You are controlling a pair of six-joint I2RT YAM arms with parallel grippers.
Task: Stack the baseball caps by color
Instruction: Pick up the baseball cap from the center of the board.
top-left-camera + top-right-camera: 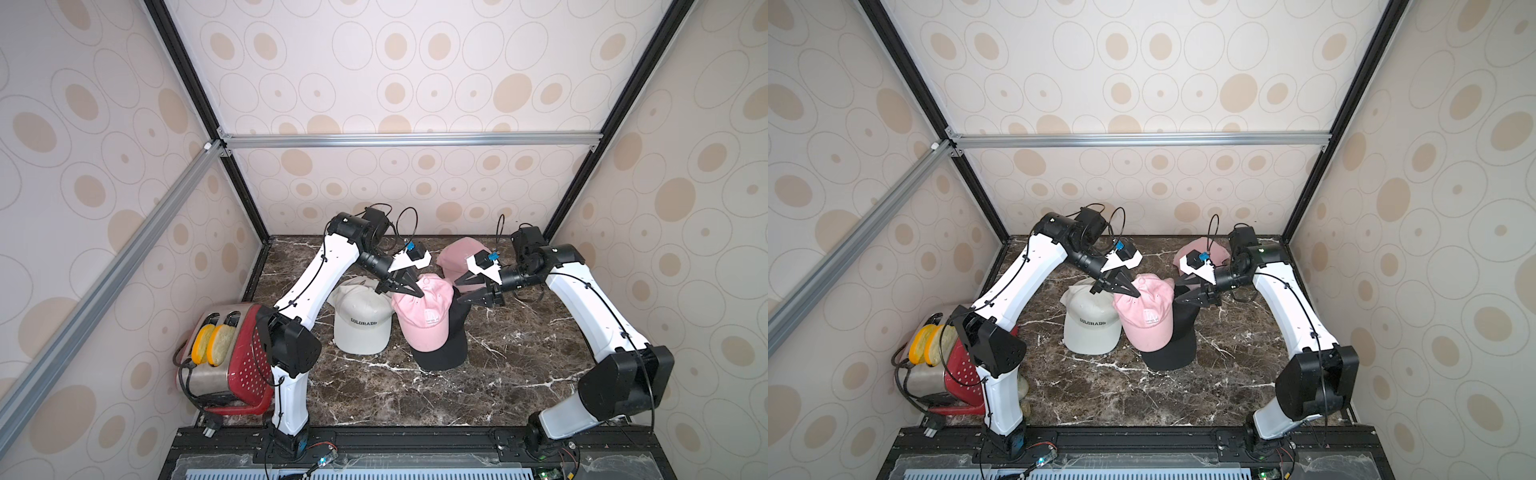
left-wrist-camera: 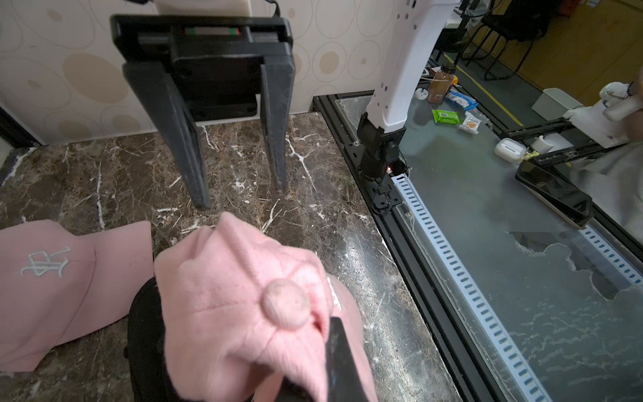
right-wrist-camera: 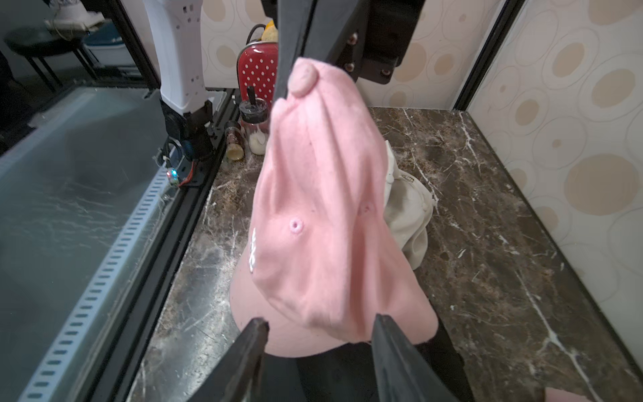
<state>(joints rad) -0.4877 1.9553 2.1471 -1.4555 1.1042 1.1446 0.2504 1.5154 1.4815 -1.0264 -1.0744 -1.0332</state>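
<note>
1 pink cap (image 1: 424, 320) hangs pinched in the left fingers (image 1: 405, 287) over a black cap (image 1: 444, 353); right fingers (image 1: 478, 298) stand wide. Lift clear, then lower squarely onto the far pink cap (image 1: 451, 259).

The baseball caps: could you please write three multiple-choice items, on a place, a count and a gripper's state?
1. Where is the pink cap that the left gripper holds?
A. over the black cap
B. under the black cap
C. inside the black cap
2. How many pink caps show in both top views?
A. one
B. two
C. four
3. The right gripper is:
A. open
B. shut on the black cap
C. shut on a pink cap
Answers: 1 A, black fabric shows beneath its brim; 2 B, the held one and a second pink cap farther back; 3 A, its fingers stand apart, empty.
</note>
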